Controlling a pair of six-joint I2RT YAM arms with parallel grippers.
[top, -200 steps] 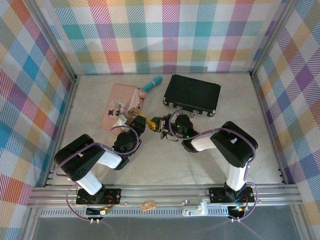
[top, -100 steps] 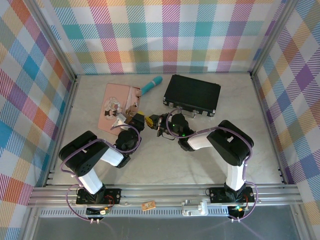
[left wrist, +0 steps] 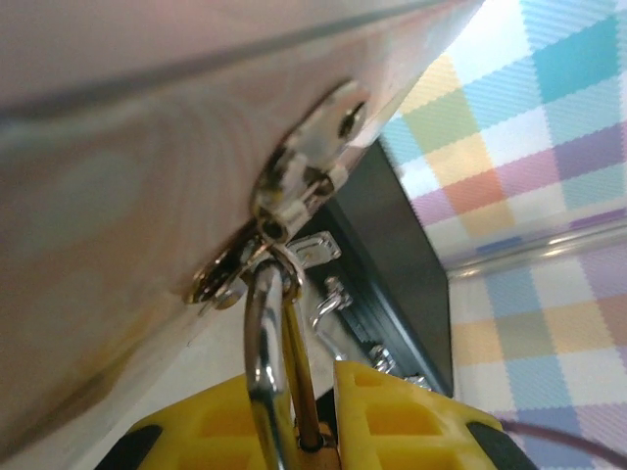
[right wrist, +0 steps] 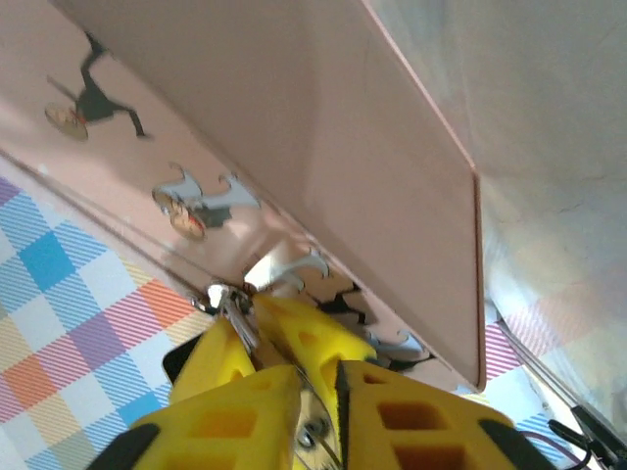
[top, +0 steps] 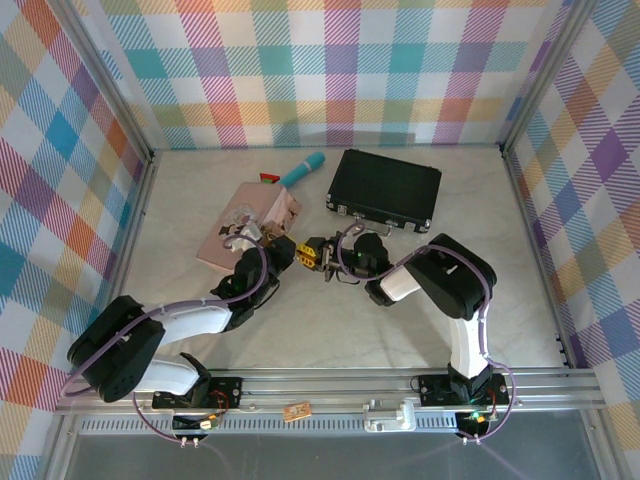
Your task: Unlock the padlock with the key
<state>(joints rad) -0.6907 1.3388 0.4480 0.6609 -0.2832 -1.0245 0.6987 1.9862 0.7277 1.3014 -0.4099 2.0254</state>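
In the left wrist view the padlock's silver shackle (left wrist: 263,362) runs up from a sliver of brass body through the hasp (left wrist: 294,186) of the pink tin (left wrist: 147,147). My left gripper (left wrist: 299,392) is shut on the padlock, with a yellow finger on each side. In the right wrist view my right gripper (right wrist: 315,370) sits just behind the left one, its jaws slightly apart. A small grey key (right wrist: 309,436) lies in that gap, and I cannot see either pad pressing it. From above, the left gripper (top: 277,248) and right gripper (top: 310,253) meet tip to tip beside the pink tin (top: 245,225).
A black case (top: 388,188) with silver latches lies close behind the right gripper. A teal-handled tool (top: 303,168) rests behind the tin. Checked walls enclose the table on three sides. Bare tabletop lies in front of both arms.
The left arm has stretched out, its elbow swinging to the lower left. The pink tin has shifted and turned with the padlock. The right jaws have parted slightly.
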